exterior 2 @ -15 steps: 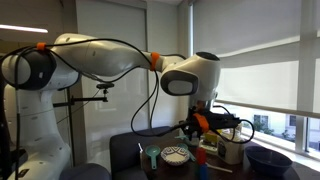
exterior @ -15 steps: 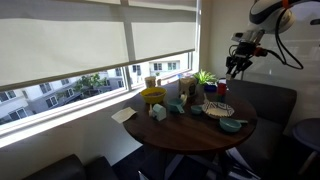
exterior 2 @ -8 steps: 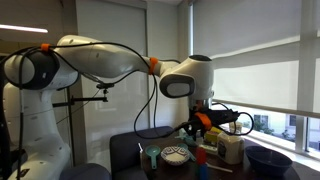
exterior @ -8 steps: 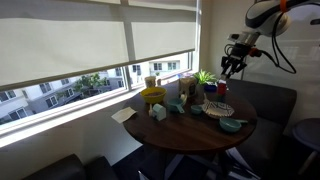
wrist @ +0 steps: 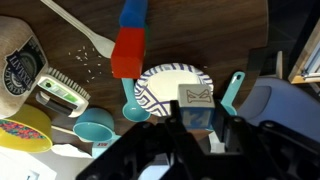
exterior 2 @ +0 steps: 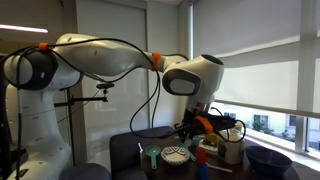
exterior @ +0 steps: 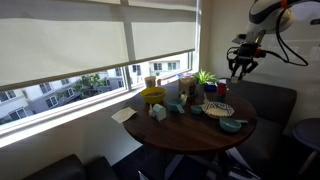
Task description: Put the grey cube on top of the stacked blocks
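Note:
In the wrist view my gripper (wrist: 198,122) is shut on the grey cube (wrist: 196,96), which has a dark mark on its top face. The cube hangs over the edge of a striped plate (wrist: 160,84). The stacked blocks (wrist: 129,45), a blue one against a red one, stand to the upper left of the cube, apart from it. In both exterior views the gripper (exterior: 240,66) (exterior 2: 201,126) is held above the round wooden table (exterior: 190,128). The stack (exterior: 211,88) shows small below it.
On the table are a teal cup (wrist: 93,127), teal spoons (wrist: 231,92), a white spoon (wrist: 84,29), a yellow bowl (wrist: 20,135), a labelled jar (wrist: 17,62) and a potted plant (exterior: 205,77). Dark chairs ring the table; a window runs behind.
The arm has shifted slightly sideways above the table with the cube still held. Nothing on the table has moved.

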Controlling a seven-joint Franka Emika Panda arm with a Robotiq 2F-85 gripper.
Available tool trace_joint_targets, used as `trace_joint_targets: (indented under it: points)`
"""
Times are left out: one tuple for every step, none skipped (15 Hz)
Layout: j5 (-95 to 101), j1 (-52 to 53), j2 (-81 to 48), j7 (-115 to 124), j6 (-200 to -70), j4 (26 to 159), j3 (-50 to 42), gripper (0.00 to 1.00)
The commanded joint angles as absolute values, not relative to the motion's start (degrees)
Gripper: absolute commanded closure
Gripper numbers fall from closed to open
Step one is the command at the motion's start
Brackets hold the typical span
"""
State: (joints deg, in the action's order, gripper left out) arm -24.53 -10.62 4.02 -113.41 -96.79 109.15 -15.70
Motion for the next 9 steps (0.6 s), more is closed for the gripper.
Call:
trace_joint_targets:
  points:
    - [-24.89, -11.67, 3.65, -114.18, -95.91, 108.44, -15.66, 0.91]
    - [-24.94, -11.98, 3.58, -114.34, -95.91, 108.35, -15.80, 0.66]
    - [-24.93, -12.06, 3.57, -114.34, -95.91, 108.38, -15.82, 0.66]
    - [-24.93, -12.04, 3.56, -114.34, -95.91, 108.40, -15.76, 0.91]
    - [-25.55, -11.89, 3.11, -113.07, -98.42, 108.64, -15.47, 0.91]
    - [-25.54, -11.89, 2.27, -112.75, -98.70, 107.95, -15.45, 0.91]
    - [-25.26, -11.91, 1.59, -112.93, -98.98, 107.30, -15.45, 0.91]
    - [-24.81, -11.85, 0.87, -113.78, -98.62, 106.66, -15.36, 0.91]
    - [-24.89, -11.85, 0.28, -114.01, -98.25, 106.17, -15.24, 0.91]
